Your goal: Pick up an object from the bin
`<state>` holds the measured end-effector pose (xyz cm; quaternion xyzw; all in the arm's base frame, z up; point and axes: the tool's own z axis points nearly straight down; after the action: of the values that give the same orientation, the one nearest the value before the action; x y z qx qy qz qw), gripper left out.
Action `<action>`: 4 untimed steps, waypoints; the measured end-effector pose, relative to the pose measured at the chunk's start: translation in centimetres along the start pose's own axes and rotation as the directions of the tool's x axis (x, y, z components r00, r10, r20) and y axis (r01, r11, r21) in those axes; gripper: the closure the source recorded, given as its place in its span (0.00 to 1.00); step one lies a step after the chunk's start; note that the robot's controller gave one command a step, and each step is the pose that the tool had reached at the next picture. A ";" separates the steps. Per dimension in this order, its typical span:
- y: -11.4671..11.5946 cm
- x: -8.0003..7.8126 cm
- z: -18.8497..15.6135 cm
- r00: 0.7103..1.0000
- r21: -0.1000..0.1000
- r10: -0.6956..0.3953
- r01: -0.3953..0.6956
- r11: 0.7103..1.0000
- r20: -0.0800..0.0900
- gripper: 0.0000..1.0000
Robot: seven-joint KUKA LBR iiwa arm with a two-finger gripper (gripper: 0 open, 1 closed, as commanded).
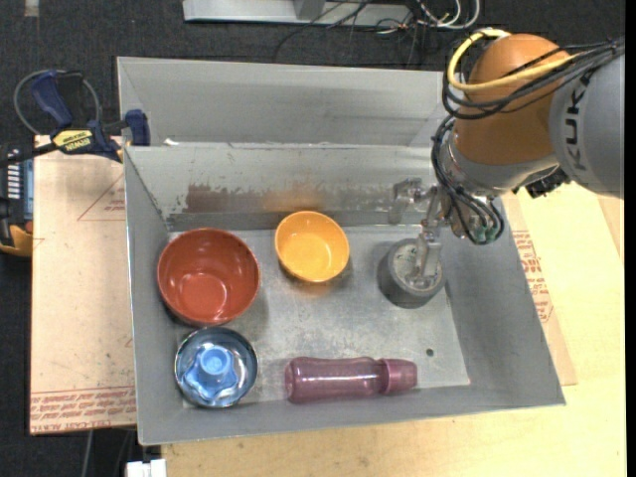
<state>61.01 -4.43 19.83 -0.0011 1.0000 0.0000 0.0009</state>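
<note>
Claw [428,258] over grey cup [405,284], arm [596,157] lettered KU

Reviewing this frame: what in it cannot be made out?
1. Grey round dish, camera view: the gripper stands over its middle and hides its inside; contact cannot be judged.
2. Blue bowl, front left corner: the pale blue thing inside it is too small to name.
3. Arm: cut off by the right edge past the orange cover.
</note>
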 end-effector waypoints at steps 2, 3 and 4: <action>3.0 1.3 3.8 0.991 -0.001 0.133 -0.133 0.991 -0.002 0.00; 3.2 0.9 4.0 0.994 -0.001 0.111 -0.111 0.994 0.003 0.00; 6.0 4.8 2.0 0.968 -0.002 -0.251 0.251 0.968 0.003 0.00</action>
<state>56.16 1.61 17.83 -0.1279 0.9918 0.0013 0.0023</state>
